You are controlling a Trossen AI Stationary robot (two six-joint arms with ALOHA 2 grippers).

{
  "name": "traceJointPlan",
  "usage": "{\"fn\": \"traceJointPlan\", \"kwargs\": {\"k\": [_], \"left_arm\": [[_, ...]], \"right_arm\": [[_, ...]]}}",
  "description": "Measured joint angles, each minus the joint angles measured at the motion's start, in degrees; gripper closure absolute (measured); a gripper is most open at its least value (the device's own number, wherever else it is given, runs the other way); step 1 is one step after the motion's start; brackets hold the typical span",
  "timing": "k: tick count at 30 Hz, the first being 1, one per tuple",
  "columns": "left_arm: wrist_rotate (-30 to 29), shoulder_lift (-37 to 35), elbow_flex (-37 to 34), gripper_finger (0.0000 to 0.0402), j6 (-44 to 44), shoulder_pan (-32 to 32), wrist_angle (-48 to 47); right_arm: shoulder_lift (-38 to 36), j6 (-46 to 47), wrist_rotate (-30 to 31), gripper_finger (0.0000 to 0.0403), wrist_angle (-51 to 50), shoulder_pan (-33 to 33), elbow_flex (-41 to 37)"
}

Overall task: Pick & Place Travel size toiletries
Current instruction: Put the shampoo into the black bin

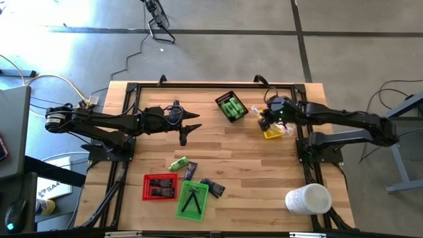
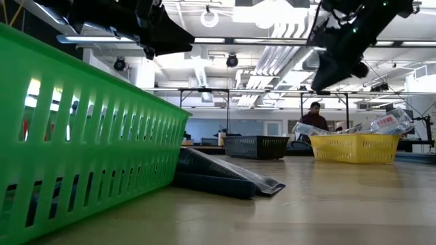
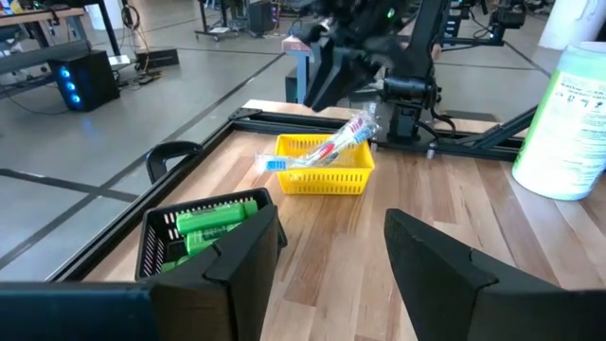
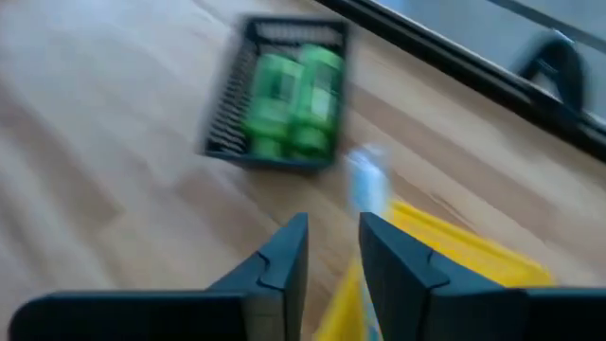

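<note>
We see green bottles lying in the black tray, clear-wrapped sticks poking from the yellow tray, and one bottle beside dark packets on the table.

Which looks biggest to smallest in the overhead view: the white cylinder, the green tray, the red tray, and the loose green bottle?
1. White cylinder
2. Green tray and red tray: look about alike, so no ranking between them
3. Loose green bottle

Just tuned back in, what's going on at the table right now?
The right gripper hangs over the yellow tray, which holds clear-wrapped toothbrushes; its fingers stand slightly apart with nothing between them. The left gripper waits open above mid-table. Green bottles sit in the black tray; one green bottle and dark packets lie loose.
</note>
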Motion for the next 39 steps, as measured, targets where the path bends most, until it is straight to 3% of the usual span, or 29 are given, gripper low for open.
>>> {"fn": "traceJointPlan", "kwargs": {"k": [9, 14, 30, 34, 39], "left_arm": [[-0.11, 0.01, 0.00, 0.0209, -0.02, 0.00, 0.01], [-0.22, 0.01, 0.00, 0.0209, -0.21, 0.00, -0.01], [-0.17, 0.01, 0.00, 0.0209, -4.06, -0.02, -0.70], [-0.15, 0.01, 0.00, 0.0209, -4.06, -0.02, -1.80], [0.11, 0.01, -0.02, 0.0209, -4.88, 0.00, -2.81]], "right_arm": [[-1.17, -19.64, -16.96, 0.0347, 12.85, 2.34, 0.04], [-1.17, -25.35, -23.95, 0.0352, 15.20, 3.75, 0.07], [-1.25, -25.24, -26.16, 0.0353, 17.18, 4.39, 0.07], [-4.00, -28.18, -27.03, 0.0353, 13.63, 4.66, 0.07], [-9.67, -28.45, -22.87, 0.0353, 8.13, 4.26, 0.07]]}}
